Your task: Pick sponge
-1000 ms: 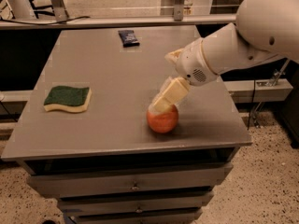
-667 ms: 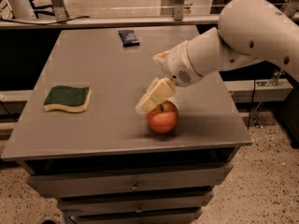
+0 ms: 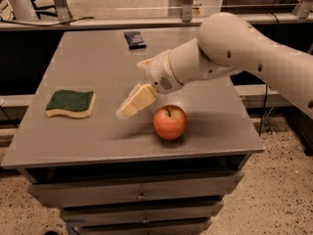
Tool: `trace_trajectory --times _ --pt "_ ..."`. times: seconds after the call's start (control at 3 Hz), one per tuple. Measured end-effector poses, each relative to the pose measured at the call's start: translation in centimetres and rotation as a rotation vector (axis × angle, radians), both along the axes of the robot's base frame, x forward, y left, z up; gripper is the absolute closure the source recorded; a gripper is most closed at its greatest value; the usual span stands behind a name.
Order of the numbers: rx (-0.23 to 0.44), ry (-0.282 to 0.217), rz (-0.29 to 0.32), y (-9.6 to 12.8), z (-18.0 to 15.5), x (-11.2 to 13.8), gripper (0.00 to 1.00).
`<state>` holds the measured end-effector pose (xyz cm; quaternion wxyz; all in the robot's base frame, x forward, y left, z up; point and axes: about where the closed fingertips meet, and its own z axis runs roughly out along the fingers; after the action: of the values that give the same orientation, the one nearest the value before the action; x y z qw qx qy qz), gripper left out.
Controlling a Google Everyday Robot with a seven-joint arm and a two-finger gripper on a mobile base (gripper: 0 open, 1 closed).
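The grey table (image 3: 88, 136) fills most of the camera view, a flat top over a stack of drawers (image 3: 142, 192), and the gripper hangs above the middle of that top. The white arm (image 3: 230, 48) comes in from the right edge of the view, thick at the elbow and narrowing through a rounded wrist housing. It slopes down and to the left, ending at the gripper (image 3: 123, 113).

The gripper is cream-coloured and tilted, its tip pointing down and left toward the tabletop. It is low over the surface, though whether it touches cannot be made out. From this angle it reads as a single pale wedge, but it is fully open. Nothing is seen in its hold.

The sponge (image 3: 71, 103) lies flat on the table to the left of the gripper tip, on the side away from the arm. It is near the gripper but clearly apart from it, with bare tabletop between the two. Its dark green top faces up over pale yellow foam, and its front edge is wavy. It sits close to the table's left edge.

A red-orange apple (image 3: 169, 122) stands upright just beside the gripper on the opposite side, below the wrist, stem up. A small dark blue packet (image 3: 134, 39) lies well beyond the gripper, near the far edge of the table.
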<state>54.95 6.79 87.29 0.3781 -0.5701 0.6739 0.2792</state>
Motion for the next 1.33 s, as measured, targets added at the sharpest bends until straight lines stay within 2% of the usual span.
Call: trace_trajectory --times 0.67,1.0,1.33 --pt "0.045 0.003 0.086 7.2 -2.2 -0.8 0.00" --pt "0.066 -0.006 0.121 10.1 -2.5 -0.1 0.00" --pt "0.082 -0.004 0.132 11.9 -2.9 0.5 0.00"
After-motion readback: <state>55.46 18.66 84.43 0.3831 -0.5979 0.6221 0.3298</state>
